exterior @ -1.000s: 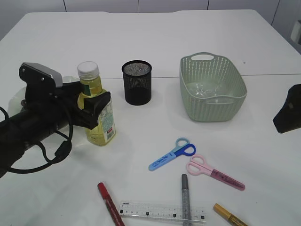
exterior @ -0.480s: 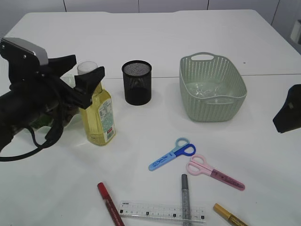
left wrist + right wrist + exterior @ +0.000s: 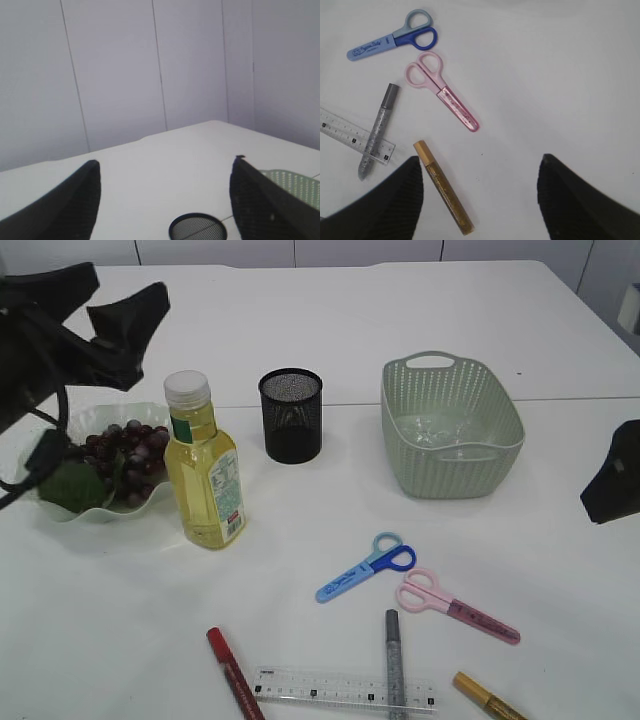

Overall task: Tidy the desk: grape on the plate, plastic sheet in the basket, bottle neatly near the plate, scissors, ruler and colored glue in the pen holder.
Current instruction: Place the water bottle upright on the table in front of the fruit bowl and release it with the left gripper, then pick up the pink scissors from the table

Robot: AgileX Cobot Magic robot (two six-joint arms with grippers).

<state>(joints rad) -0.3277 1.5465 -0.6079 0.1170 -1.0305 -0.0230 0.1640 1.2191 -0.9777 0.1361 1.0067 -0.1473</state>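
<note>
Since half a second ago my left tool [image 3: 112,312] has let go of the bottle [image 3: 205,473] and lifted off to the upper left of the frame, fingers spread wide and holding nothing. Bottle's standing upright just right of the plate [image 3: 70,512], grapes [image 3: 122,448] already piled on it, so I'd call those two done. Basket [image 3: 451,427] sits upper right with something clear and crinkly inside, probably the plastic sheet. Pen holder [image 3: 291,415] is upper middle, looks empty.

What's left is all along the bottom: ruler [image 3: 345,689], pink scissors [image 3: 456,605], blue scissors [image 3: 367,566], plus red [image 3: 234,672], silver [image 3: 393,655] and gold [image 3: 489,697] glue pens.

My right tool [image 3: 480,200] is also spread and empty, hovering over that clutter. In its wrist view the pink scissors lie toward the upper left, long axis running diagonally, handles up-left. Right arm is clearly nearer, so I reckon it takes them.
</note>
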